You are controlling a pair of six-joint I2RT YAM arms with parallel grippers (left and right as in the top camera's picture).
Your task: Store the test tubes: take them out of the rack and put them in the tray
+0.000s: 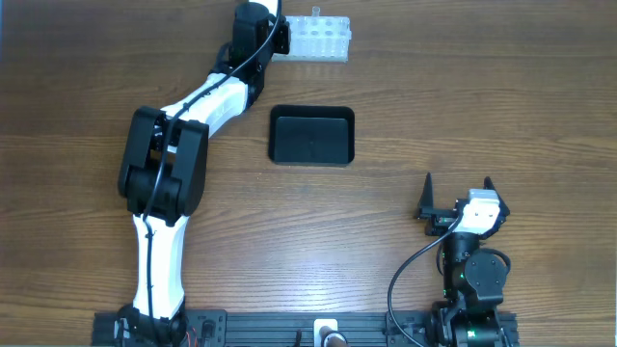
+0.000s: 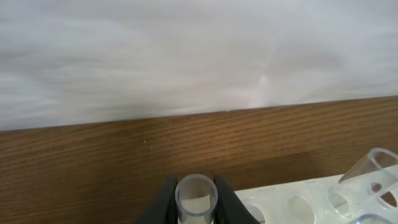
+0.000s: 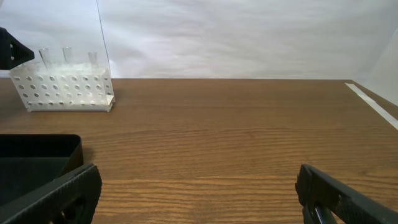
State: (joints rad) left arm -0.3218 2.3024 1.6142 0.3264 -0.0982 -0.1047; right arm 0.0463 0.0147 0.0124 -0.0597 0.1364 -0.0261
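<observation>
A white test tube rack (image 1: pixel 319 39) stands at the far edge of the table, with clear tubes upright in it (image 3: pixel 66 56). My left gripper (image 1: pixel 281 39) is at the rack's left end. In its wrist view the gripper (image 2: pixel 196 204) is shut on a clear test tube (image 2: pixel 196 194) that stands at the end of the rack (image 2: pixel 298 204); another tube (image 2: pixel 375 167) leans nearby. The black tray (image 1: pixel 311 135) lies in front of the rack, and I see nothing in it. My right gripper (image 1: pixel 457 191) hovers open at the near right, far from both.
A white wall (image 2: pixel 199 56) rises just behind the table's far edge, close to the rack. Bare wood (image 3: pixel 249 124) stretches right of the tray and rack. A pale tape strip (image 3: pixel 373 102) marks the table's right side.
</observation>
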